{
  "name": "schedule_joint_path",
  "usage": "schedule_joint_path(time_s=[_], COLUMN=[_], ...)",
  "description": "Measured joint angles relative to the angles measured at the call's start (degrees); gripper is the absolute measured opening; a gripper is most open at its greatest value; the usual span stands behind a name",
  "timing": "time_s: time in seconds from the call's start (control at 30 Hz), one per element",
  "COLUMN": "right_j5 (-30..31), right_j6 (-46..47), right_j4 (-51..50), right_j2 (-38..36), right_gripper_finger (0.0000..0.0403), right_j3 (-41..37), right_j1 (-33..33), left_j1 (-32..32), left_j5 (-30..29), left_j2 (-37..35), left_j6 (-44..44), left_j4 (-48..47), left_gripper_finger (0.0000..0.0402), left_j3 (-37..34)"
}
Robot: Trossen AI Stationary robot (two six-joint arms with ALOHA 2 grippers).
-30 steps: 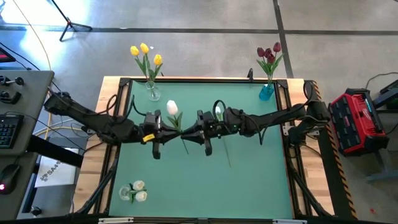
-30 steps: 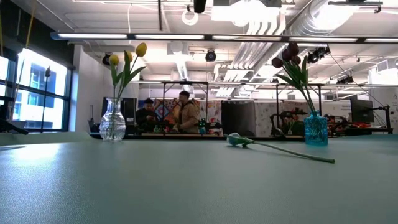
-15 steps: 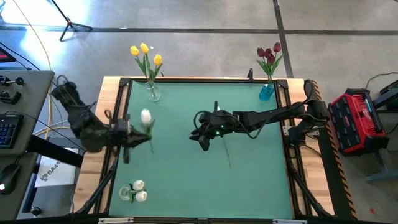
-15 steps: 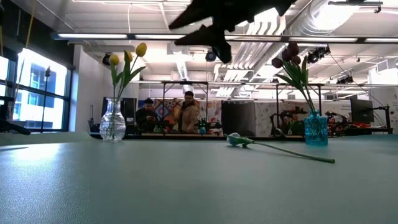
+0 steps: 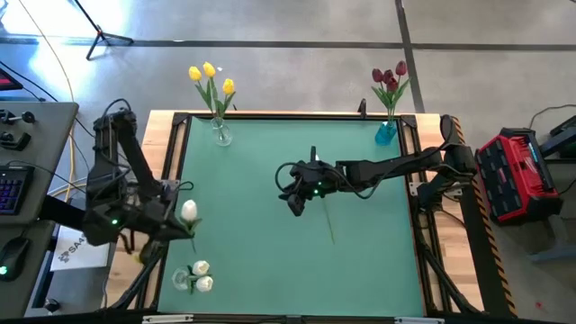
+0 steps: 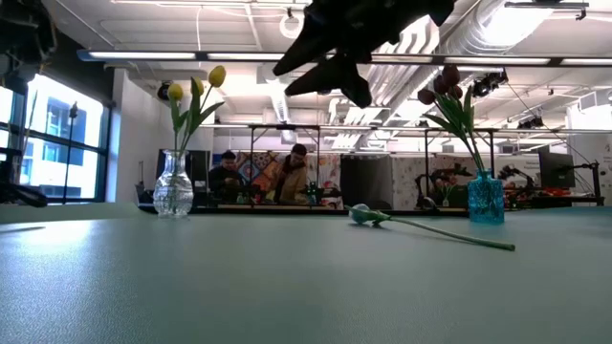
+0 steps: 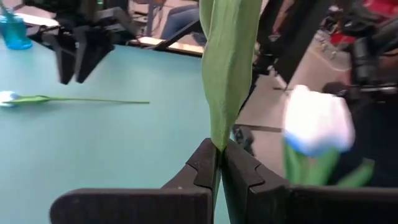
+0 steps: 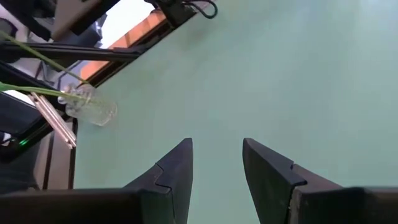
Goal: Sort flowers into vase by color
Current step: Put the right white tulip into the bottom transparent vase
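Your work surface is a green mat [image 5: 360, 261] set in a black frame on a pale wooden table [image 5: 450, 261], standing on a grey concrete floor [image 5: 288, 72].

Your left gripper [image 7: 219, 163] sits over the mat's left edge, clamped tight on the leaf and stem of a white tulip [image 5: 189, 211], whose head shows just above the clear vase of white tulips [image 5: 195, 277] at the near left corner.

Your right gripper [image 8: 216, 163] hangs above the middle of the mat with its fingers spread and nothing between them. A loose tulip [image 5: 322, 200] lies flat on the mat beside it, head toward the far side.

Along the far edge you have a clear vase of yellow tulips [image 5: 214, 99] on the left and a blue vase of dark red tulips [image 5: 388, 101] on the right.

To the left of the table stands a desk with a keyboard [image 5: 13, 187] and a mouse [image 5: 9, 259]; to the right a red and black case [image 5: 515, 175] rests on the floor.

From table height you see ceiling ducts, strip lights, bright windows at the left, and two people [image 6: 263, 179] at benches beyond the far edge.
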Motion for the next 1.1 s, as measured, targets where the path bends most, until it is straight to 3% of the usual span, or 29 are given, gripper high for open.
schedule_joint_path(time_s=[0.4,1.1], right_j5=[2.0,9.8], right_j6=[3.7,11.4], right_j4=[-2.7,-2.6], right_j2=[0.0,0.0], right_gripper_finger=[0.0129,0.0129], right_j3=[0.0,0.0], right_j1=[0.1,0.1], left_j1=[-13.0,-15.0], left_j5=[-4.7,-4.7], left_j2=[0.0,9.3], left_j6=[-5.1,-8.9], left_j4=[0.1,4.8], left_gripper_finger=[0.0000,0.0000], left_j3=[0.0,0.0])
